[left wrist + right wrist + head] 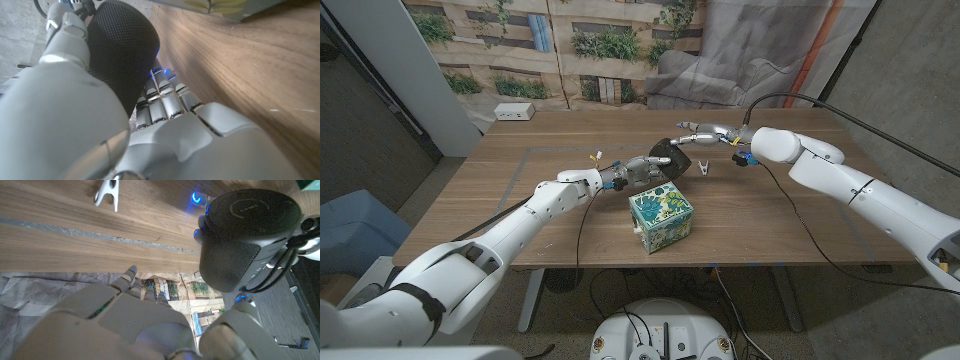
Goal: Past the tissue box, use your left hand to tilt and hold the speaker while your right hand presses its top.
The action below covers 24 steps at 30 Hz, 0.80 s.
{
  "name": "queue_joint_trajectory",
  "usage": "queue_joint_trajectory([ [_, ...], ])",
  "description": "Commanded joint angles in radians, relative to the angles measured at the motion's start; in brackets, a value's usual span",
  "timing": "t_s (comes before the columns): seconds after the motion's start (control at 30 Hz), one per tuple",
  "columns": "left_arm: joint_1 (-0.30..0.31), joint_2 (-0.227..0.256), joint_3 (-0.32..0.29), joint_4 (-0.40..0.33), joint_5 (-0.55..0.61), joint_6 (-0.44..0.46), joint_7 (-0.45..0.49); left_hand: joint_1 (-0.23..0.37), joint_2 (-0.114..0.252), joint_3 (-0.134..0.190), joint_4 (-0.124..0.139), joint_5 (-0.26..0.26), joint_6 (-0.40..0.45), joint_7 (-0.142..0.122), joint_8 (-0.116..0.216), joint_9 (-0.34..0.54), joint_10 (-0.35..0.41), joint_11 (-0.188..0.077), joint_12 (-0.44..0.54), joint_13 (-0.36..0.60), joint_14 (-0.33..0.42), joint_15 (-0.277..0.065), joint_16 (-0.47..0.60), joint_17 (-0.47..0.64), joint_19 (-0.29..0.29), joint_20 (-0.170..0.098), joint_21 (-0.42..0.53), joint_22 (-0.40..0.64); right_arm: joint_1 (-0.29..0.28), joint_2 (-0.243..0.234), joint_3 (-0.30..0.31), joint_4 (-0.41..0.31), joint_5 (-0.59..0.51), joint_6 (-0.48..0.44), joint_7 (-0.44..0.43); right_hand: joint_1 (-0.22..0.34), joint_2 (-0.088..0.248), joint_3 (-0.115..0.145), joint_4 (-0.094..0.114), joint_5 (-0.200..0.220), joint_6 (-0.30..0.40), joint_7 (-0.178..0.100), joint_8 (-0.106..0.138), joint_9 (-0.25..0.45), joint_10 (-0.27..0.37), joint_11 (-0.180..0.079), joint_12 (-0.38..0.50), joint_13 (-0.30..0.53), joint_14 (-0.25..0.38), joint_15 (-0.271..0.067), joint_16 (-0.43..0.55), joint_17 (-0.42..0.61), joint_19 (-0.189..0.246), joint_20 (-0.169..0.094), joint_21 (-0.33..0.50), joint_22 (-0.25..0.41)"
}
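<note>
Wooden table (520, 215), patterned backdrop and grey sheeting behind it.

Nearest the robot: tissue box (661, 217), teal floral, close to the front edge, upright, untouched.

Just beyond the box: left hand (638, 170) wrapped round the speaker (672, 156), a black mesh-sided cylinder. In the left wrist view the fingers (162, 100) curl against the mesh from one side and the thumb part sits on the other, so the grip looks closed and firm. The speaker is tipped off vertical in the head view; in the right wrist view its flat top faces the right hand's camera, with the table running behind it.

Further out: right hand (704, 134) reaches in from the far right with its fingers extended, holding nothing. The right wrist view shows a gap between its fingertips (131, 275) and the speaker top, so no contact yet.

White clip (703, 169) lies on the table just beside the speaker. White power strip (513, 112) at the far left corner.

Progress, as judged: tilt-and-hold looks done. Press on the top not yet made; the right hand needs to close the gap while the left resists the push.
</note>
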Motion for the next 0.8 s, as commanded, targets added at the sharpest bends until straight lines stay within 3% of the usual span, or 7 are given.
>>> queue_joint_trajectory([
  [0.03,-0.01,0.004,0.002,0.008,0.012,-0.009,-0.01,-0.023,0.249,0.033,0.026,0.004,0.3,-0.074,0.003,0.004,0.276,-0.176,0.002,0.011,0.001,-0.133,-0.001,0.001,0.005,-0.116,0.002,0.005,-0.016,-0.029,0.04,-0.047,0.026,0.004,-0.004,-0.001,-0.002,-0.004,0.0,0.0,-0.123,-0.006,0.005,0.002,0.001,-0.005,0.004,0.001,-0.016,0.004,0.005,0.003,0.002,0.004,0.01,0.003],
  [0.8,-0.006,0.085,-0.012,-0.086,0.066,-0.037,0.058,-0.022,0.251,0.037,0.024,0.004,0.3,-0.072,-0.004,0.005,0.278,-0.175,-0.002,0.012,0.004,-0.136,0.001,0.003,0.006,-0.115,0.001,0.006,-0.087,-0.033,0.116,-0.046,0.121,0.032,-0.108,-0.014,0.007,-0.009,0.008,0.005,-0.083,-0.004,0.014,0.001,0.026,-0.004,0.012,0.001,0.003,-0.004,0.015,0.005,0.001,0.001,0.009,0.003],
])
